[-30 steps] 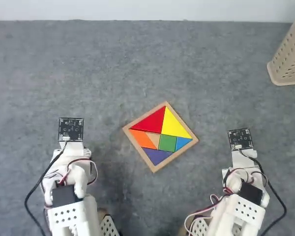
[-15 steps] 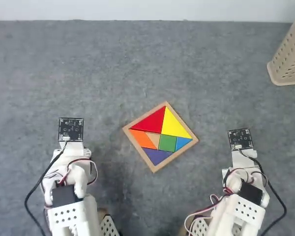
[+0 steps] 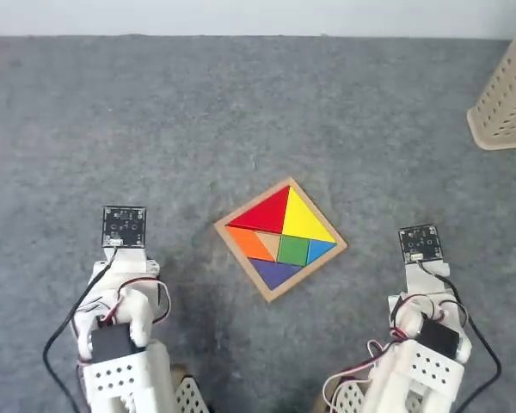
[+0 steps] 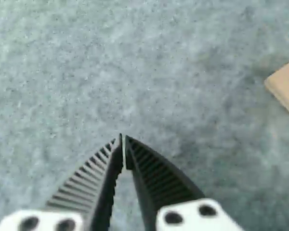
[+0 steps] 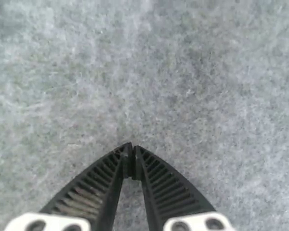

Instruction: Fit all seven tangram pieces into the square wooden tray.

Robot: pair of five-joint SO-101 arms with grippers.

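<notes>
There is one square wooden tray [image 3: 270,297] near the middle of the table, turned so its corners point far, near, left and right. Seven pieces lie flat inside it and fill it edge to edge: a red triangle [image 3: 265,213] and a yellow triangle [image 3: 304,219] on the far side, an orange piece [image 3: 249,243] at the left, a small tan triangle [image 3: 269,243] and a green square [image 3: 293,249] in the middle, a small blue triangle [image 3: 321,249] at the right, and a purple triangle [image 3: 275,272] nearest.

Two arms sit at the near edge, one on each side of the tray and apart from it. The left gripper [image 4: 123,139] is closed tip to tip and holds nothing; a corner of the tray shows beyond it. The right gripper [image 5: 130,147] is likewise pressed closed and empty, over bare cloth.

The table is covered in grey felt [image 3: 155,120]. One cream slotted basket [image 3: 503,95] stands at the far right, and a pale wall [image 3: 241,17] runs along the far edge.
</notes>
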